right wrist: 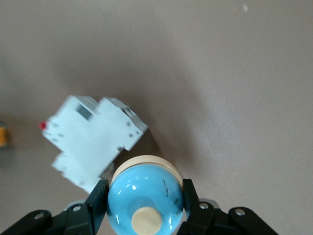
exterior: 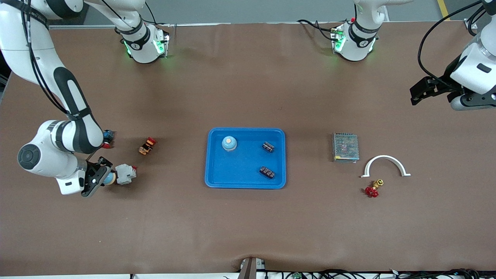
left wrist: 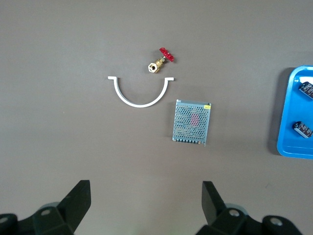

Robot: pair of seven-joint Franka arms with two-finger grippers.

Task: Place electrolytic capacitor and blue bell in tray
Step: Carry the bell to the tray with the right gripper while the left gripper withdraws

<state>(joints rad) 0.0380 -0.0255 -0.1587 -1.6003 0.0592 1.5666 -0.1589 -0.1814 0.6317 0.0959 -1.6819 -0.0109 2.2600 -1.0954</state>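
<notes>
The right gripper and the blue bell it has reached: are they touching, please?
Touching. The right wrist view shows the right gripper with a finger pressed against each side of the blue bell, no gap visible.

even bright light, soft shadows, blurred breaker [right wrist: 93,142].

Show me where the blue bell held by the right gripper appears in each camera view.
Front view: the held blue bell shows between the right gripper fingers, at the right arm's end of the table.
Left wrist view: not in it.
Right wrist view: it fills the jaws.
Shared landmark: the grey-white breaker block beside the bell shows in the front and right wrist views.
</notes>
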